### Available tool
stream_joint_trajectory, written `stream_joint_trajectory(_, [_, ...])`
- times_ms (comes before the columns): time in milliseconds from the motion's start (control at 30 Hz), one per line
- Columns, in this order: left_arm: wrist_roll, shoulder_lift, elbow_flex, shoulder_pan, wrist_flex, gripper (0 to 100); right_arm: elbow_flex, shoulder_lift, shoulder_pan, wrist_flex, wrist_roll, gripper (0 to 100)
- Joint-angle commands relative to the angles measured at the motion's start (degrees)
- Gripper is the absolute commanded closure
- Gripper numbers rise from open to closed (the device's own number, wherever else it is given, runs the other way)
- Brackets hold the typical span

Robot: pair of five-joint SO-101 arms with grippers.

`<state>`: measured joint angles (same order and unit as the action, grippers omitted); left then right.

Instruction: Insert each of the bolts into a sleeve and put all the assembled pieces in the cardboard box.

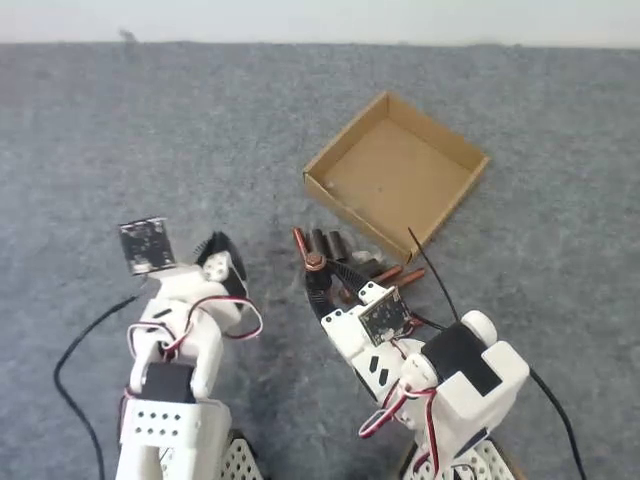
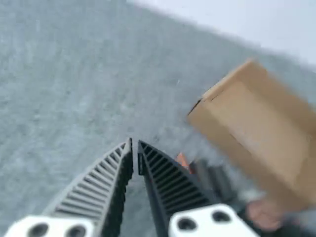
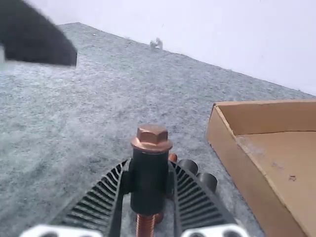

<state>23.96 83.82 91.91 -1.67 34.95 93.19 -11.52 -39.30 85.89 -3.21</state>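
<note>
My right gripper (image 3: 149, 167) (image 1: 314, 274) is shut on a black sleeve (image 3: 148, 180) that stands upright with a copper bolt (image 3: 151, 138) (image 1: 314, 261) through it, hex head on top. It is held just above the carpet, near the pile of loose sleeves (image 1: 333, 244) (image 3: 196, 169) and copper bolts (image 1: 400, 275). The cardboard box (image 1: 455, 205) (image 3: 232, 148) (image 2: 256, 123) lies just beyond the pile with nothing in it. My left gripper (image 2: 135, 146) (image 1: 216, 247) is shut on nothing, off to the left of the pile.
Grey carpet covers the table. A thin black cable (image 1: 432, 270) runs from the right arm towards the box's near corner. Both arm bases stand at the near edge. A dark part of the other arm (image 3: 34, 39) shows in the right wrist view.
</note>
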Motion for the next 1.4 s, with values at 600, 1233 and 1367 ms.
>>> stream_joint_trajectory(600, [-16.9, 1.0, 1.5, -0.6, 16.8, 99, 2.5, 12.4, 3.3, -8.0, -0.2, 99.2])
stream_joint_trajectory(1233, [-16.9, 1.0, 1.6, -0.6, 16.8, 99, 2.2, 28.5, 7.5, -26.9, -0.1, 99.2])
stream_joint_trajectory(1367, [-16.9, 1.0, 1.6, -0.6, 16.8, 99, 1.7, 31.3, 7.5, -29.6, -0.1, 99.2])
